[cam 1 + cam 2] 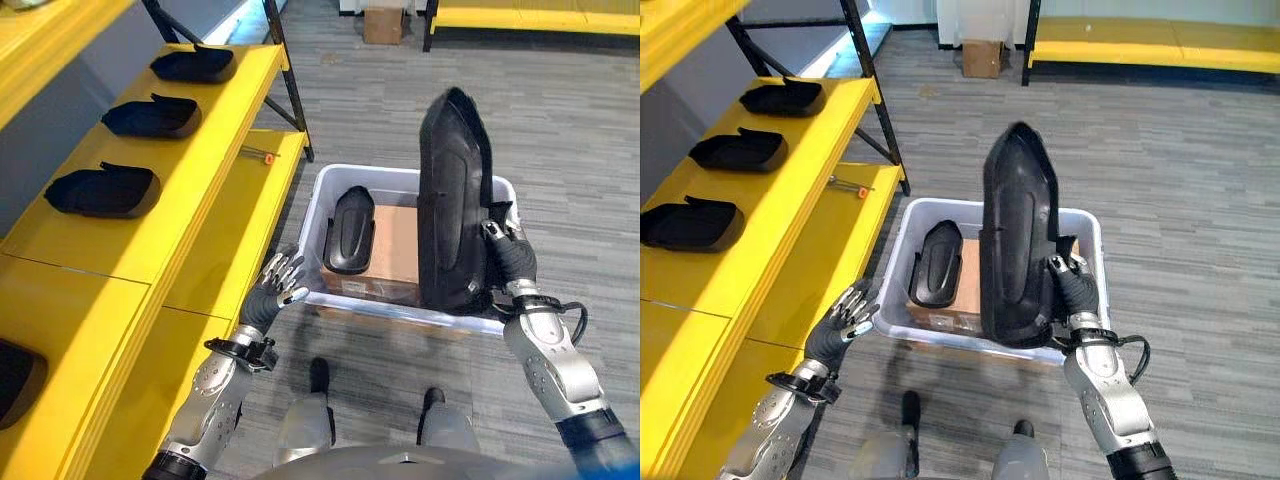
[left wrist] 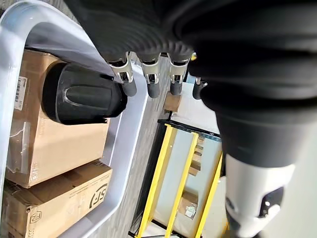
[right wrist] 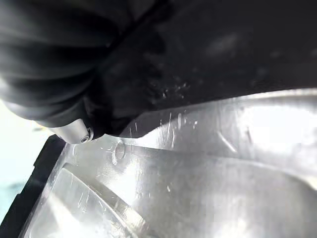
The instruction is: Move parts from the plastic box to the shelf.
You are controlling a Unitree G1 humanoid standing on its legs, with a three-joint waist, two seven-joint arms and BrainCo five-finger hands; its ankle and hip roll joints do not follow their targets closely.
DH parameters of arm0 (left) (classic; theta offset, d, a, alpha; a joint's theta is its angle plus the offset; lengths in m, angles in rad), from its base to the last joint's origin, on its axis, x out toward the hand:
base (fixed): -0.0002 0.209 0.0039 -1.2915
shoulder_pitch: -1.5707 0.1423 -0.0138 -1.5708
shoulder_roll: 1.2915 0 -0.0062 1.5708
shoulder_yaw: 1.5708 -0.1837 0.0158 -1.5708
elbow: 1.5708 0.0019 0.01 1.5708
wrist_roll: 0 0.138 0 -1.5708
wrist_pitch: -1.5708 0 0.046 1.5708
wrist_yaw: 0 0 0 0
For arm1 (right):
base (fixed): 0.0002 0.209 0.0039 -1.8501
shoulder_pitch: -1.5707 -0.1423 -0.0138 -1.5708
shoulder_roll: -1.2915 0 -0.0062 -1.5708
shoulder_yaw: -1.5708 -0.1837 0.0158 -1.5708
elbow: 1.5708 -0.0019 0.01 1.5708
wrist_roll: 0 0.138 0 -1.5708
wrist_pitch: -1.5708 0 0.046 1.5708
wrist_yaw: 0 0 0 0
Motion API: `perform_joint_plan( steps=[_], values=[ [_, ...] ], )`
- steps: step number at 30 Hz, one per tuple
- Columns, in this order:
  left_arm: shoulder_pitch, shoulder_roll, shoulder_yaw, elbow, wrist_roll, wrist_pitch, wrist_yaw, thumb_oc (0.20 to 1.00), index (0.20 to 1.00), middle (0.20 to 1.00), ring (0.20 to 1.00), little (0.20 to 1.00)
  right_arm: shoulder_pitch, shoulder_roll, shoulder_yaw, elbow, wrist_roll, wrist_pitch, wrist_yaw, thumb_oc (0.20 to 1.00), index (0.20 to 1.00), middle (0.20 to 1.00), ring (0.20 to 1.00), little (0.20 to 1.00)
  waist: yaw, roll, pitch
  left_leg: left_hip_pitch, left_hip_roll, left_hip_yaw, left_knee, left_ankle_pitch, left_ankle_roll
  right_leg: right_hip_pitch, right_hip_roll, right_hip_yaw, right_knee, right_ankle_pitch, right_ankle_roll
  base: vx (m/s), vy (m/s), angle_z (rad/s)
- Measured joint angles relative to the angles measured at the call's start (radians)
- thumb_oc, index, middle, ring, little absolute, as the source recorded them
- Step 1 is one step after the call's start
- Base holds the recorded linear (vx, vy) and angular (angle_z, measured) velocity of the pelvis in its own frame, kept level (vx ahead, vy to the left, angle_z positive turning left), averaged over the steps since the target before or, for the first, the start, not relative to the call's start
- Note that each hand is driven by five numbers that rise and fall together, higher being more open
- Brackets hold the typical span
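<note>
A large black moulded part (image 1: 452,190) stands upright over the right side of the white plastic box (image 1: 312,225), with my right hand (image 1: 505,255) shut on its lower right edge; its inner surface (image 3: 198,163) shows close up in the right wrist view. A smaller black part (image 1: 350,228) leans on a cardboard carton (image 1: 395,245) inside the box. My left hand (image 1: 278,280) hovers open just outside the box's near left corner, fingers (image 2: 148,84) straight. The yellow shelf (image 1: 200,150) runs along the left.
Three black parts (image 1: 195,65) (image 1: 152,117) (image 1: 102,190) lie in a row on the shelf's middle level, and another (image 1: 15,380) at its near end. A small orange-tipped tool (image 1: 260,155) rests on the lower level. A cardboard box (image 1: 383,22) stands far back.
</note>
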Motion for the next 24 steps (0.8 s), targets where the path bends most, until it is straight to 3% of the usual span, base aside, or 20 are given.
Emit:
perform_joint_plan(
  steps=[2, 3, 4, 5, 6, 7, 9, 10, 12, 14, 16, 17, 18, 21, 22, 23, 24],
  values=[
    [-0.002, 0.006, -0.001, -0.010, 0.000, 0.015, -0.015, 1.000, 1.000, 1.000, 1.000, 1.000, 0.063, -0.003, 0.007, -0.042, 0.000, -0.001, 0.007, 0.200, 0.200, 0.200, 0.200, 0.200, -0.001, -0.011, -0.032, -0.004, -0.008, -0.044, -0.030, -0.011, 0.014, 0.019, 0.030, 0.032, 0.003, -0.037, -0.012, 0.04, -0.079, 0.91],
    [-0.006, 0.021, -0.004, -0.022, 0.000, 0.034, -0.030, 1.000, 1.000, 1.000, 1.000, 1.000, 0.090, -0.009, 0.006, -0.052, 0.000, -0.001, 0.010, 0.200, 0.200, 0.200, 0.200, 0.200, -0.015, -0.026, -0.043, -0.004, -0.014, -0.071, -0.075, -0.045, 0.044, 0.035, 0.080, 0.114, -0.001, -0.066, -0.034, 0.02, -0.110, 1.64],
    [-0.032, 0.035, -0.004, -0.035, 0.000, 0.043, -0.042, 1.000, 1.000, 1.000, 1.000, 1.000, 0.109, -0.017, 0.004, -0.059, 0.000, -0.001, 0.005, 0.200, 0.200, 0.200, 0.200, 0.200, -0.039, -0.054, -0.059, -0.034, -0.036, -0.095, -0.068, -0.087, 0.050, 0.038, 0.084, 0.166, -0.024, -0.080, -0.058, 0.01, -0.101, 1.75],
    [-0.053, 0.036, -0.006, -0.036, 0.001, 0.059, -0.059, 1.000, 1.000, 1.000, 1.000, 1.000, 0.102, -0.040, -0.001, -0.058, -0.001, 0.000, -0.004, 0.200, 0.200, 0.200, 0.200, 0.200, -0.032, -0.069, -0.058, -0.087, -0.073, -0.101, 0.065, -0.081, 0.093, 0.021, 0.069, 0.147, 0.017, -0.095, -0.058, 0.00, -0.125, 1.70],
    [-0.056, 0.043, -0.022, -0.040, 0.002, 0.084, -0.067, 1.000, 1.000, 1.000, 1.000, 1.000, 0.102, -0.065, -0.008, -0.061, -0.003, 0.000, -0.013, 0.200, 0.200, 0.200, 0.200, 0.200, -0.050, -0.036, -0.066, -0.088, -0.075, -0.161, 0.108, -0.057, 0.085, 0.012, 0.110, 0.232, 0.090, -0.148, -0.068, -0.07, -0.123, 1.34],
    [-0.048, 0.057, -0.020, -0.045, 0.002, 0.088, -0.067, 1.000, 1.000, 1.000, 1.000, 1.000, 0.100, -0.061, -0.003, -0.065, -0.003, -0.001, -0.017, 0.200, 0.200, 0.200, 0.200, 0.200, -0.057, -0.042, -0.070, -0.075, -0.081, -0.180, 0.075, -0.032, 0.085, -0.003, 0.122, 0.292, 0.125, -0.171, -0.076, -0.11, -0.127, 1.23],
    [-0.063, 0.061, -0.001, -0.046, 0.000, 0.100, -0.064, 1.000, 1.000, 1.000, 1.000, 1.000, 0.087, -0.063, 0.010, -0.068, -0.005, -0.015, -0.018, 0.200, 0.200, 0.200, 0.200, 0.200, -0.060, -0.041, -0.056, -0.102, -0.079, -0.236, 0.067, 0.011, 0.038, -0.073, 0.178, 0.300, 0.238, -0.222, -0.107, -0.11, -0.083, 0.91],
    [-0.052, 0.051, 0.006, -0.046, -0.001, 0.111, -0.059, 1.000, 1.000, 1.000, 1.000, 1.000, 0.054, -0.064, 0.033, -0.041, -0.041, -0.014, -0.023, 0.200, 0.200, 0.200, 0.200, 0.200, -0.038, -0.035, -0.042, -0.106, -0.072, -0.255, 0.061, 0.035, 0.037, -0.087, 0.204, 0.289, 0.262, -0.231, -0.116, -0.05, -0.143, 0.57],
    [-0.040, 0.041, 0.004, -0.049, -0.002, 0.113, -0.058, 1.000, 1.000, 1.000, 1.000, 1.000, 0.031, -0.066, 0.041, -0.015, -0.068, -0.014, -0.022, 0.200, 0.200, 0.200, 0.200, 0.200, -0.019, -0.031, -0.023, -0.107, -0.052, -0.266, 0.068, 0.030, 0.071, -0.098, 0.226, 0.263, 0.303, -0.242, -0.136, -0.05, -0.143, 0.29],
    [-0.001, 0.000, 0.042, -0.069, -0.004, 0.113, -0.053, 1.000, 1.000, 1.000, 1.000, 1.000, 0.066, -0.089, 0.014, -0.025, -0.078, -0.012, -0.009, 0.200, 0.200, 0.200, 0.200, 0.200, -0.014, -0.024, -0.001, -0.127, -0.024, -0.313, 0.070, 0.043, 0.066, -0.110, 0.259, 0.223, 0.331, -0.251, -0.176, -0.11, -0.068, 0.46],
    [0.039, -0.001, 0.064, -0.075, -0.001, 0.118, -0.056, 1.000, 1.000, 1.000, 1.000, 1.000, 0.111, -0.122, -0.012, -0.036, -0.077, -0.008, 0.007, 0.200, 0.200, 0.200, 0.200, 0.200, 0.001, -0.020, 0.018, -0.159, -0.001, -0.303, 0.103, 0.041, 0.090, -0.119, 0.283, 0.190, 0.334, -0.231, -0.209, -0.14, 0.032, 0.42],
    [0.048, 0.000, 0.075, -0.073, -0.001, 0.131, -0.065, 1.000, 1.000, 1.000, 1.000, 1.000, 0.161, -0.130, -0.050, -0.041, -0.077, -0.008, 0.018, 0.200, 0.200, 0.200, 0.200, 0.200, -0.017, -0.018, 0.040, -0.187, -0.001, -0.257, 0.146, 0.025, 0.070, -0.113, 0.272, 0.141, 0.319, -0.221, -0.226, -0.18, 0.194, 0.68],
    [0.054, 0.013, 0.082, -0.064, -0.001, 0.137, -0.068, 1.000, 1.000, 1.000, 1.000, 1.000, 0.195, -0.132, -0.064, -0.041, -0.074, 0.000, 0.020, 0.200, 0.200, 0.200, 0.200, 0.200, -0.023, -0.047, 0.054, -0.186, -0.027, -0.215, 0.183, -0.023, 0.055, -0.118, 0.246, 0.126, 0.314, -0.213, -0.245, -0.21, 0.293, 0.67],
    [0.015, 0.040, 0.087, -0.062, -0.002, 0.148, -0.107, 1.000, 1.000, 1.000, 1.000, 1.000, 0.235, -0.142, -0.130, -0.050, -0.060, 0.002, 0.053, 0.200, 0.200, 0.200, 0.200, 0.200, -0.067, -0.086, 0.065, -0.176, -0.059, -0.051, 0.366, -0.150, 0.044, -0.099, 0.183, 0.089, 0.183, -0.122, -0.232, -0.13, 0.328, 0.58],
    [-0.062, 0.034, 0.066, -0.060, -0.002, 0.149, -0.117, 1.000, 1.000, 1.000, 1.000, 1.000, 0.223, -0.151, -0.163, -0.070, -0.043, 0.001, 0.060, 0.200, 0.200, 0.200, 0.200, 0.200, -0.102, -0.102, 0.073, -0.096, -0.050, -0.025, 0.449, -0.194, 0.003, -0.083, 0.148, 0.077, 0.133, -0.082, -0.209, -0.06, 0.529, 0.75],
    [-0.087, 0.035, 0.054, -0.065, -0.002, 0.148, -0.135, 1.000, 1.000, 1.000, 1.000, 1.000, 0.202, -0.160, -0.167, -0.083, -0.038, -0.001, 0.059, 0.200, 0.200, 0.200, 0.200, 0.200, -0.120, -0.094, 0.068, -0.047, -0.034, -0.035, 0.451, -0.223, -0.007, -0.081, 0.144, 0.078, 0.122, -0.072, -0.196, -0.02, 0.507, 0.58],
    [-0.114, 0.033, 0.049, -0.066, -0.001, 0.145, -0.143, 1.000, 1.000, 1.000, 1.000, 1.000, 0.171, -0.155, -0.164, -0.085, -0.036, -0.011, 0.064, 0.200, 0.200, 0.200, 0.200, 0.200, -0.136, -0.088, 0.067, 0.014, -0.028, -0.038, 0.362, -0.243, -0.004, -0.083, 0.142, 0.081, 0.118, -0.065, -0.184, 0.00, 0.350, 0.25]
  ],
)
